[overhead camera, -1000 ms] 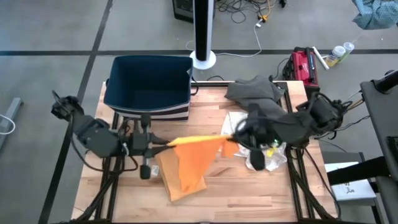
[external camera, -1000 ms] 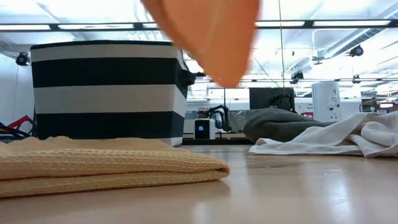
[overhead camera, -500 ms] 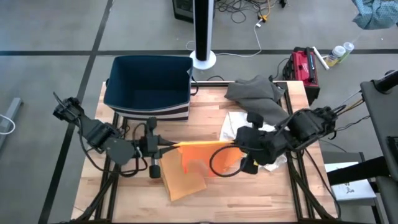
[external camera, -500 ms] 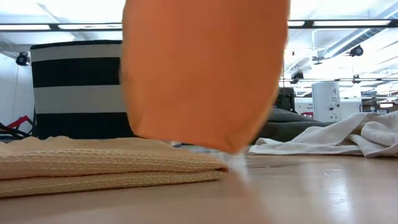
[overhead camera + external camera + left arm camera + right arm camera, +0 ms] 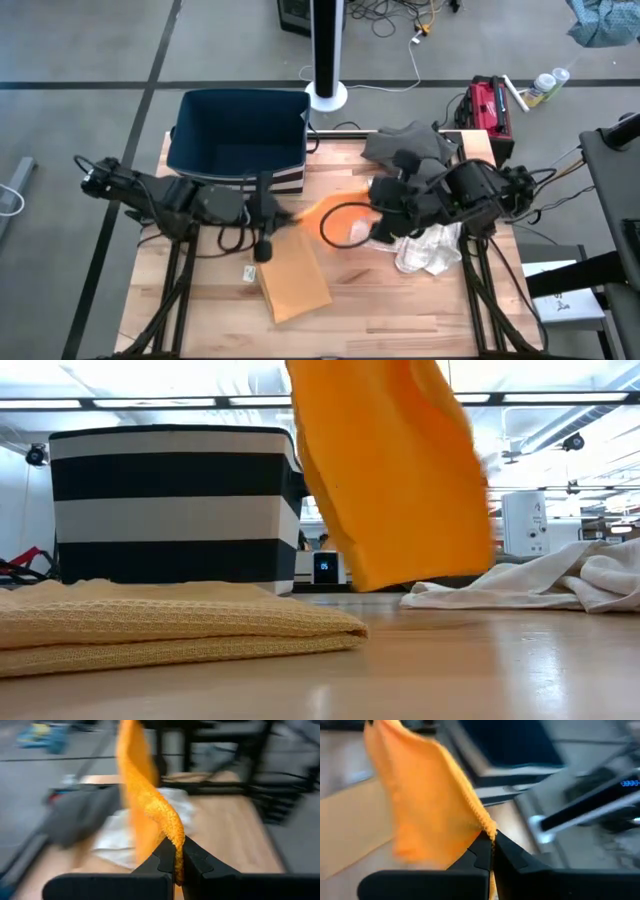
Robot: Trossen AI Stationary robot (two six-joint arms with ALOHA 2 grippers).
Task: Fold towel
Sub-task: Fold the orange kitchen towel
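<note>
striped basket (image 5: 238, 145) back-left | tan folded cloth (image 5: 293, 282) front | grey cloth (image 5: 410, 145) back-right | white cloth (image 5: 428, 250) right

Right gripper (image 5: 492, 845) fingers (image 5: 477, 851) pinched on orange towel (image 5: 425, 805) edge; cloth hangs over wooden table (image 5: 350, 830).

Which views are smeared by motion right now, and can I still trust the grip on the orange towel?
Left wrist view: background streaked, yet the left gripper sits sharp, shut on the orange towel. Right wrist view: similar smear, right gripper clearly pinching a towel corner. Low view: towel edge blurred, folded yellow towel crisp. High view: mostly sharp, towel slightly smeared.
</note>
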